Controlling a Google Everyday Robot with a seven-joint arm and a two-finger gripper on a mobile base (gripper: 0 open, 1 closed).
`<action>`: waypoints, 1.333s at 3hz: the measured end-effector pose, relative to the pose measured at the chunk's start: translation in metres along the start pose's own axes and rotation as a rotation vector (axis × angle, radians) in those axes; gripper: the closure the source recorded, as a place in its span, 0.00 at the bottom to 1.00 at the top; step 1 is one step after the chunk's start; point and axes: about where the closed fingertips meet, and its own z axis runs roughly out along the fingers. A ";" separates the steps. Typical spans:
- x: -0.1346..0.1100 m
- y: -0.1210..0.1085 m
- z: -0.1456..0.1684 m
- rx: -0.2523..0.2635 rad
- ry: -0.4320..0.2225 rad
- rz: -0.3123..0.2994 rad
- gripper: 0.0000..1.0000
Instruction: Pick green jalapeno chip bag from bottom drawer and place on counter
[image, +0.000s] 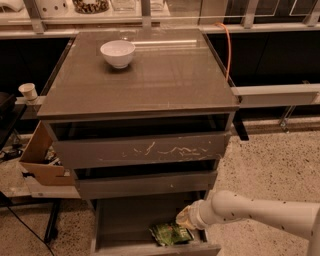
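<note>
The green jalapeno chip bag (171, 233) lies crumpled in the open bottom drawer (125, 220), near its front right. My gripper (184, 218), at the end of the white arm coming in from the right, is inside the drawer just above and right of the bag, close to its upper right edge. I cannot tell if it touches the bag. The counter (160, 80) is the glossy grey-brown top of the cabinet, with a white bowl (118, 53) at its back left.
The scratched upper drawer front (145, 150) and narrow middle drawer (145, 184) overhang the bottom drawer. A cardboard box (42, 157) and a paper cup (28, 91) stand left of the cabinet. An orange cable (228, 45) runs along the counter's right side. A grey rail (275, 92) juts right.
</note>
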 end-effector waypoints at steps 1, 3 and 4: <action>0.019 -0.002 0.050 -0.017 -0.028 0.010 1.00; 0.055 0.008 0.148 -0.070 -0.022 0.043 1.00; 0.055 0.007 0.148 -0.070 -0.022 0.043 1.00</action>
